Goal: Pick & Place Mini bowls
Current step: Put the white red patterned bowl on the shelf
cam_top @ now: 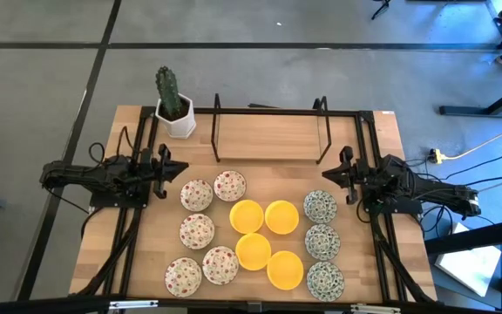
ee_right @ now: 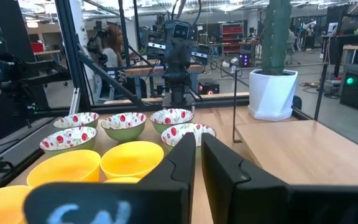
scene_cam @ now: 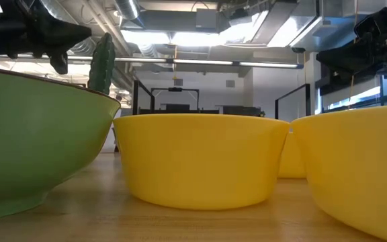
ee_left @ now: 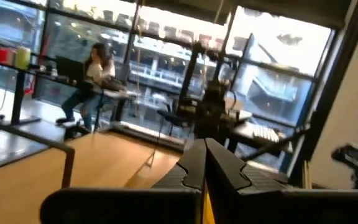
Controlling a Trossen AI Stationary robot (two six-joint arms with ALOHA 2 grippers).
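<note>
Several mini bowls stand on their bases on the wooden table (cam_top: 268, 144). In the high view, red-speckled white ones (cam_top: 196, 194) are on the left, plain yellow ones (cam_top: 247, 215) in the middle, and blue-green patterned ones (cam_top: 320, 207) on the right. My left gripper (cam_top: 179, 171) (ee_left: 204, 146) hovers shut at the left side, above and just far of the red-speckled bowls. My right gripper (cam_top: 334, 176) (ee_right: 199, 142) hovers at the right side, above and just far of the patterned bowls. Its fingers are nearly together, with nothing between them. In the low view a yellow bowl (scene_cam: 200, 158) fills the foreground.
A white pot with a cactus (cam_top: 175, 113) stands at the far left corner. A black wire rack (cam_top: 268, 131) stands at the far middle. Black frame rails (cam_top: 369, 157) run along both table sides. A person (ee_left: 95, 68) sits in the room beyond the table.
</note>
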